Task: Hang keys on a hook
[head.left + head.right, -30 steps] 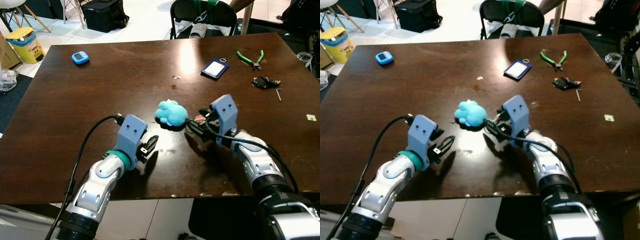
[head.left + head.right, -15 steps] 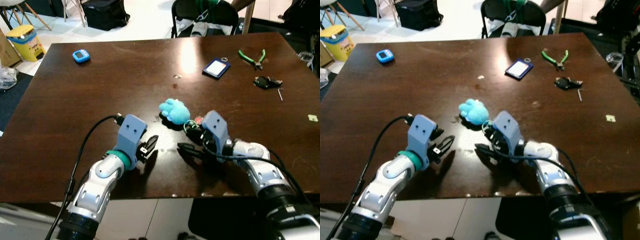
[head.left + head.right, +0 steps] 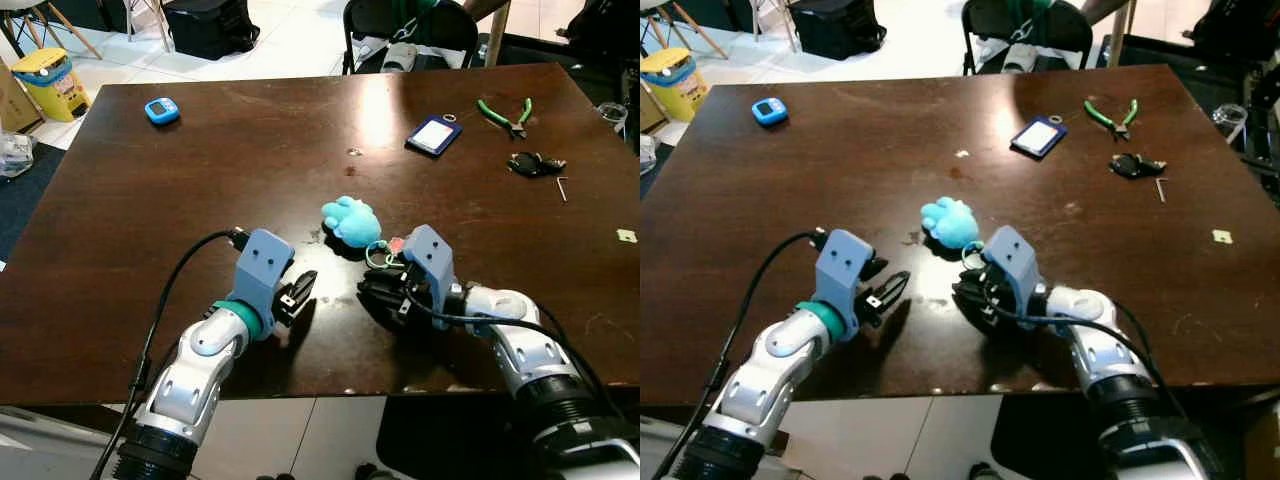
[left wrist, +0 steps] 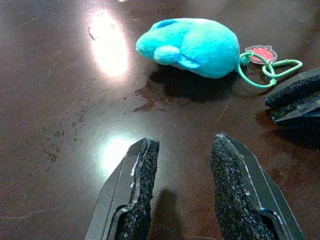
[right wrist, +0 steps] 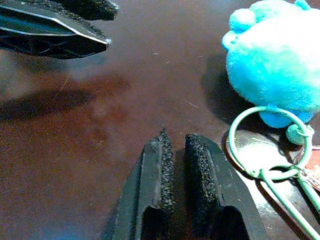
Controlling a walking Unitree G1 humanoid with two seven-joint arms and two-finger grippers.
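bright overhead light | glare on table [image 3: 375, 115] | soft arm shadows | wrist views sharp

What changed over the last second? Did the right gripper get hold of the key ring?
The right gripper swung from beside the blue plush keychain down toward the robot, and its fingers closed on nothing. The green ring lies on the table beside them, not held. The plush shifted slightly. The left gripper stayed open in place; pliers and card holder are unmoved.
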